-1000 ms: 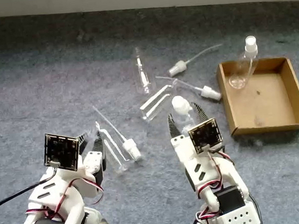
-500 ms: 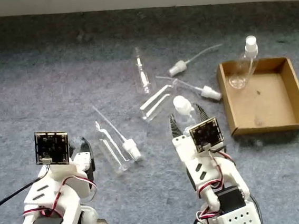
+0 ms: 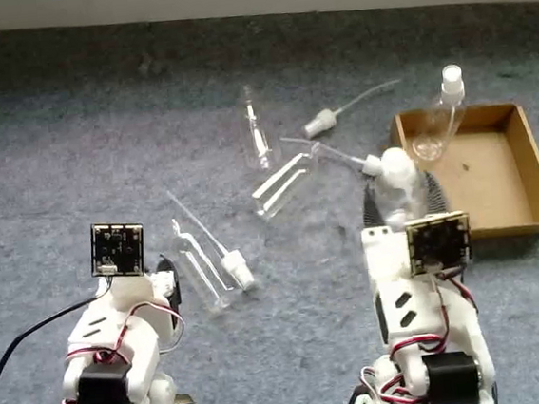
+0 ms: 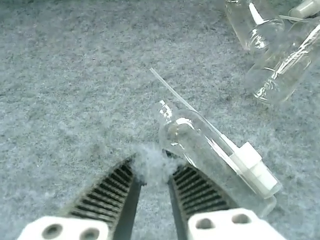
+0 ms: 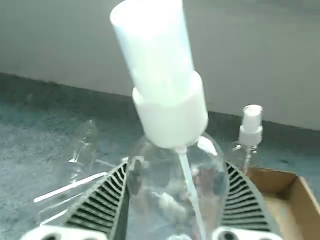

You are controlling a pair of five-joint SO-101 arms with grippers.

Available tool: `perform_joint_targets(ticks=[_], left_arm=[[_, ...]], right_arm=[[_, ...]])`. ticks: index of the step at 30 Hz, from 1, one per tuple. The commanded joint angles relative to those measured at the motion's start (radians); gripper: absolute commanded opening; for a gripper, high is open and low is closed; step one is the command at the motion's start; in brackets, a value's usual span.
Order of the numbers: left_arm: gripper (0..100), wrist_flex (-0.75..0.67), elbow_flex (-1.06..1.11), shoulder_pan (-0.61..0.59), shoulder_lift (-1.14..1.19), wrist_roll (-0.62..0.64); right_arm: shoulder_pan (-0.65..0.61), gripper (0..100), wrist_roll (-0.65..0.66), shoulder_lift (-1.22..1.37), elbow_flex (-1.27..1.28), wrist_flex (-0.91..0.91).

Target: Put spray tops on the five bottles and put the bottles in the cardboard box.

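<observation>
My right gripper (image 3: pixel 400 197) is shut on a clear bottle (image 5: pixel 172 187) that carries a white spray top (image 5: pixel 160 75). It holds the bottle upright just left of the cardboard box (image 3: pixel 518 154). A second topped bottle (image 3: pixel 438 121) leans inside the box at its far left corner. My left gripper (image 4: pixel 152 169) is narrowly open and low over the carpet, with nothing between its fingers. Just beside it lies an uncapped bottle (image 4: pixel 197 142) with a loose spray top (image 4: pixel 252 167) resting against it. Two more uncapped bottles (image 3: pixel 257 138) (image 3: pixel 282 184) lie mid-table.
Two loose spray tops with long tubes (image 3: pixel 324 118) (image 3: pixel 371 164) lie between the mid-table bottles and the box. Grey carpet (image 3: pixel 72 135) covers the table. The box floor (image 3: pixel 487 181) is bare toward its right side.
My right gripper rose and swung right with the topped bottle, up to the box's left wall. My left gripper drew back from the lying bottle.
</observation>
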Motion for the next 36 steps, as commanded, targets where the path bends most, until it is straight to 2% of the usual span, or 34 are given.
perform_joint_targets(ticks=[1, 5, 9, 13, 16, 23, 30, 36], left_arm=[[1, -0.044, 0.008, -0.004, -0.013, 0.002], [1, -0.044, 0.008, -0.004, -0.012, 0.002], [1, -0.044, 0.01, -0.002, -0.012, 0.002], [1, -0.044, 0.01, -0.002, -0.012, 0.002], [1, -0.044, 0.01, -0.002, -0.012, 0.003], [1, -0.048, 0.022, -0.002, -0.012, 0.002], [1, -0.124, 0.068, -0.002, -0.012, 0.002], [1, -0.124, 0.07, -0.002, -0.012, 0.002]], right_arm=[[0.157, 17.0, 0.003, -0.007, -0.101, -0.002], [0.285, 17.0, 0.005, 0.108, -0.107, -0.113], [0.412, 17.0, 0.0, 0.394, -0.143, -0.269], [0.469, 17.0, -0.005, 0.7, -0.251, -0.443], [0.483, 17.0, -0.009, 0.881, -0.309, -0.55], [0.506, 17.0, -0.14, 1.109, -0.38, -0.719], [0.499, 17.0, -0.152, 1.26, -0.384, -0.905], [0.475, 17.0, -0.146, 1.399, -0.387, -1.095]])
